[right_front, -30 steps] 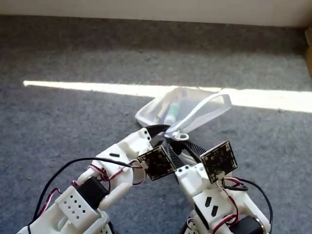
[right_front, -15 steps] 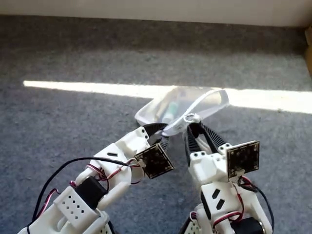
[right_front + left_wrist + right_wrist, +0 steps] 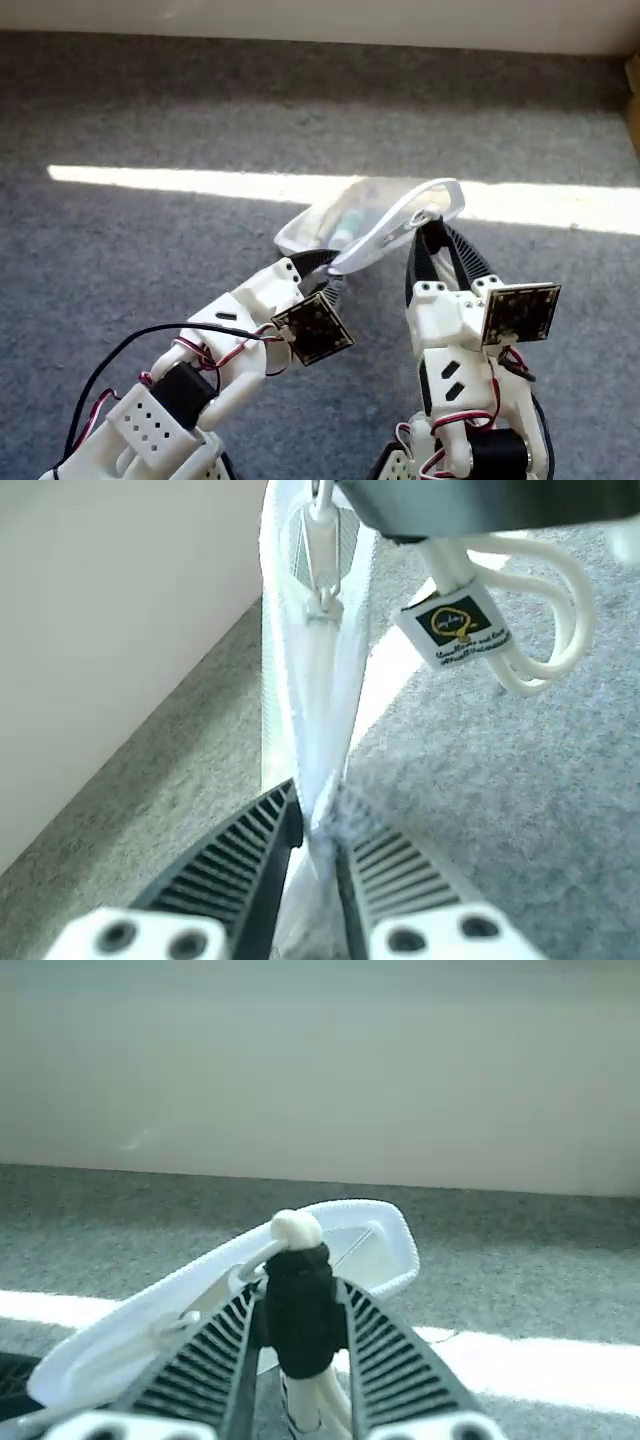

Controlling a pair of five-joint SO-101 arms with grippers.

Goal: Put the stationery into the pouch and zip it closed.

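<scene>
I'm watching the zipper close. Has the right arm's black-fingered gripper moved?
Yes. The right arm's black-fingered gripper went rightward and outward, toward the bright sunlit stripe on the grey carpet.

Grey carpeted surface (image 3: 150, 110) filling the frame edge to edge, short fuzzy nap throughout. Bright strip of sunlight (image 3: 180, 181) cutting across the middle, left to right. Pale wall (image 3: 300, 15) meeting it along the top. Sliver of something brown (image 3: 634, 100) at the upper right edge. Clear pouch (image 3: 320, 226) at centre over the strip; resting or lifted, cannot tell.
</scene>
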